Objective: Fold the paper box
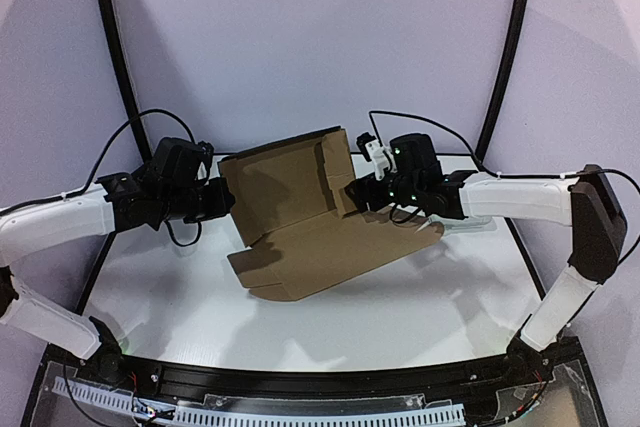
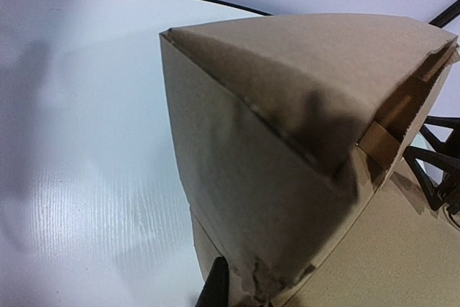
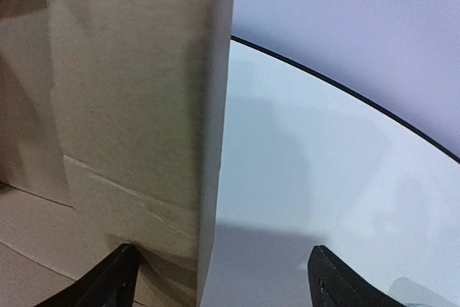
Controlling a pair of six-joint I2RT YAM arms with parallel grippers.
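A: Where's the box (image 1: 300,217)?
B: Middle of the table (image 1: 450,292), half folded, rear panels raised; both wrist views cut it off.
A: Left gripper (image 1: 222,199)?
B: Against its left wall. One finger (image 2: 215,285) shows, the other hidden: can't tell its spread.
A: Right gripper (image 3: 221,267)?
B: Wide open, holding nothing; a wall edge stands between its fingers.
A: Room?
B: White table, pale lilac backdrop (image 1: 300,37).

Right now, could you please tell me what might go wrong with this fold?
1. The right pincer stands open astride the raised wall of the paper box, so that wall could spring back down.
2. The left pincer sits against the box's left side; on the smooth table the box might slide rather than fold.
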